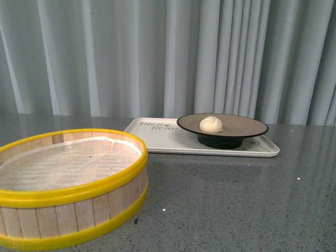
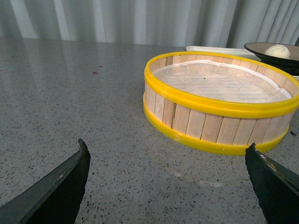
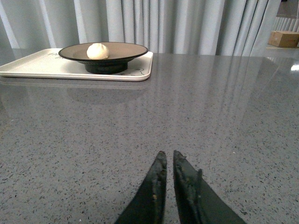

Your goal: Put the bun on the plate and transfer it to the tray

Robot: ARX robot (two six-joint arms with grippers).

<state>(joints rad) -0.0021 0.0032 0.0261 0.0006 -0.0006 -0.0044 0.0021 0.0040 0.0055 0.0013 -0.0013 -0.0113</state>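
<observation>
The cream-white bun [image 1: 211, 124] lies on the black-rimmed plate [image 1: 247, 125], and the plate stands on the cream-white tray [image 1: 157, 137] at the back of the table. The right wrist view shows the same: bun [image 3: 98, 51], plate [image 3: 126, 49], tray [image 3: 37, 67]. The left wrist view catches the bun [image 2: 277, 51] and plate [image 2: 256, 48] at its far edge. My left gripper [image 2: 168, 151] is open and empty, low over the table before the steamer. My right gripper [image 3: 167, 155] is shut and empty, far from the tray. Neither arm shows in the front view.
A yellow-rimmed wooden steamer basket [image 1: 68, 210] lined with white paper stands at the front left, also in the left wrist view [image 2: 210, 126]. The grey speckled table [image 1: 236, 199] runs back to a pale curtain [image 1: 157, 52]. A cardboard box [image 3: 286, 38] sits far off.
</observation>
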